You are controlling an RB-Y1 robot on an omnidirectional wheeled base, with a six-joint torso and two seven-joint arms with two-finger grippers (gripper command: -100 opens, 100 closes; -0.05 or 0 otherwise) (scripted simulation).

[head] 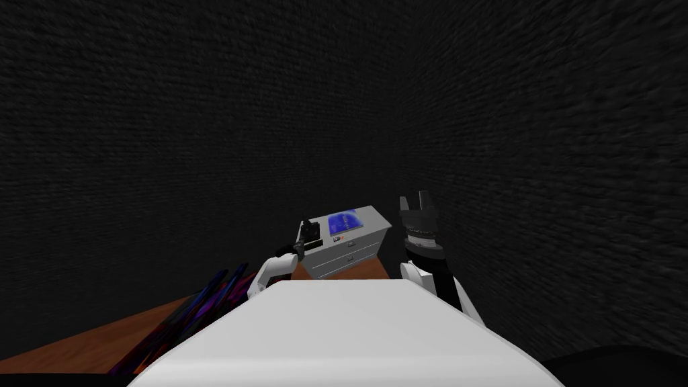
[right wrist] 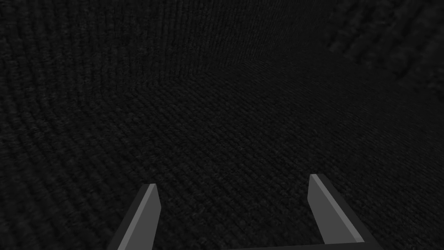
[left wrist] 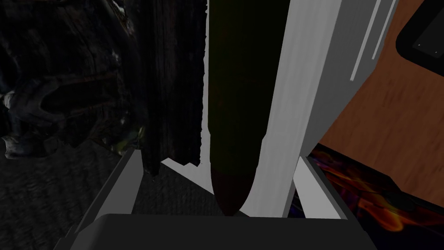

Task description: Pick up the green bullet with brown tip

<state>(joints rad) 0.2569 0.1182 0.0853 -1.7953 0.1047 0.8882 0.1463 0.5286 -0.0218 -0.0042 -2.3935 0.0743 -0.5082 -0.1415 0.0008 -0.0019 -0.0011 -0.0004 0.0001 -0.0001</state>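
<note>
A white drawer cabinet (head: 349, 250) with two drawer fronts stands on a reddish-brown wooden table (head: 87, 346). Behind the cabinet and to either side of it rise very dark walls (head: 168, 101) with a fine, brick-like texture. The light is dim throughout. On the table just beside the cabinet's base lies a flat dark sheet (head: 201, 309) streaked with purple and orange, flame-like in pattern.

The head camera looks steeply down at the cabinet (head: 349, 252). The left wrist camera is very near this same cabinet. The right wrist camera faces a dark wall (right wrist: 217, 65).
</note>
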